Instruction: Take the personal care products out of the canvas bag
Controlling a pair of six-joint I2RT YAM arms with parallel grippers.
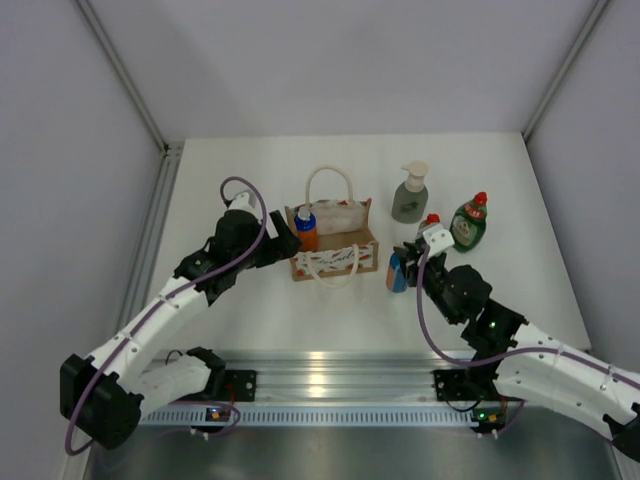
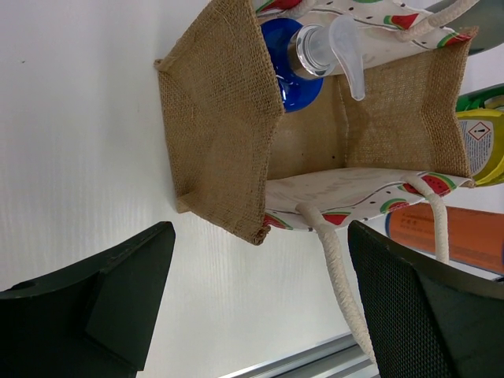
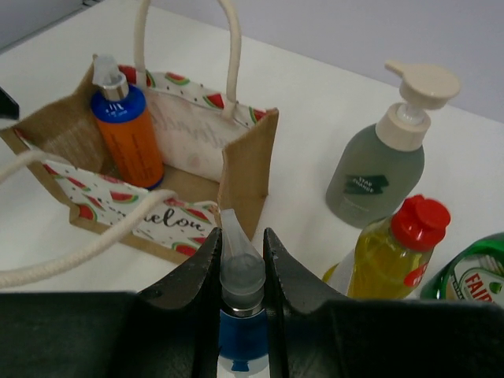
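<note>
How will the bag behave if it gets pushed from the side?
Likely slides or tips: the bag looks light, holding only the orange bottle. Its burlap walls look soft, so they would probably buckle. The front rope handle droops and might snag.

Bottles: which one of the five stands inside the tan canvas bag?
The orange plastic bottle with the blue cap. The other four are outside the bag, the blue one in the right hand.
</note>
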